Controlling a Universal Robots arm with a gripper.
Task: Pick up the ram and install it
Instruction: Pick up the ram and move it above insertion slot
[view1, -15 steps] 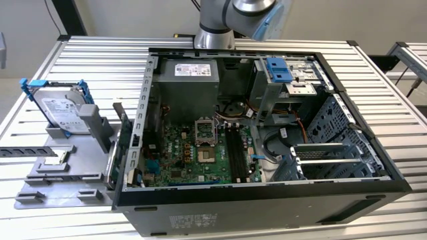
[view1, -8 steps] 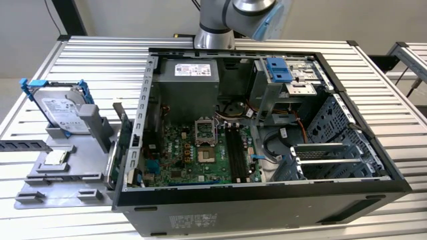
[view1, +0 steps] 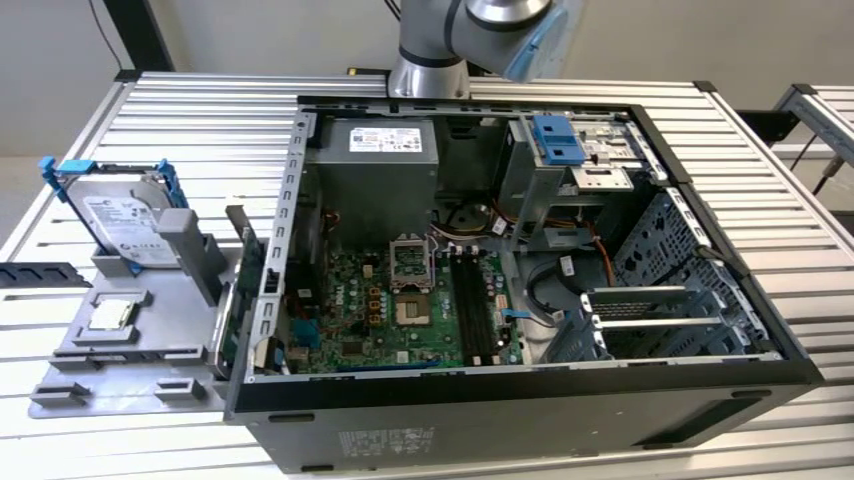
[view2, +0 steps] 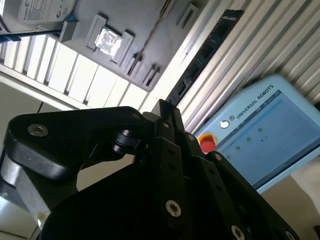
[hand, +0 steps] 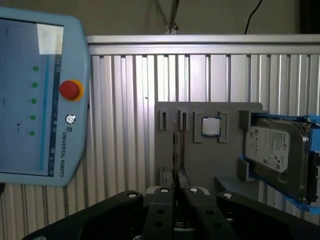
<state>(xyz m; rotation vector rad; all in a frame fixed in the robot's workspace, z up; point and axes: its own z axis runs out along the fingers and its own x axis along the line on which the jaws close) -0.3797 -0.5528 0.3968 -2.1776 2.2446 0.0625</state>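
The ram (view2: 205, 52) is a long dark stick held in my gripper's fingertips above the slatted table, and it appears as a dark strip (view1: 40, 272) at the exterior view's left edge beside the grey tray (view1: 134, 345). My gripper (hand: 175, 192) hangs high above that tray with its black fingers pressed together and the ram between them; its tips (view2: 164, 112) point down toward the tray's slot end. The arm (view1: 467, 40) reaches in from behind the open computer case (view1: 534, 400).
The tray carries a silver hard drive (hand: 275, 150) in a blue bracket, a square chip (hand: 211, 126) and a thin card (hand: 174, 145) standing upright. A light blue teach pendant (hand: 40, 100) lies nearby. Long dark slots (view1: 470, 295) sit on the case's motherboard.
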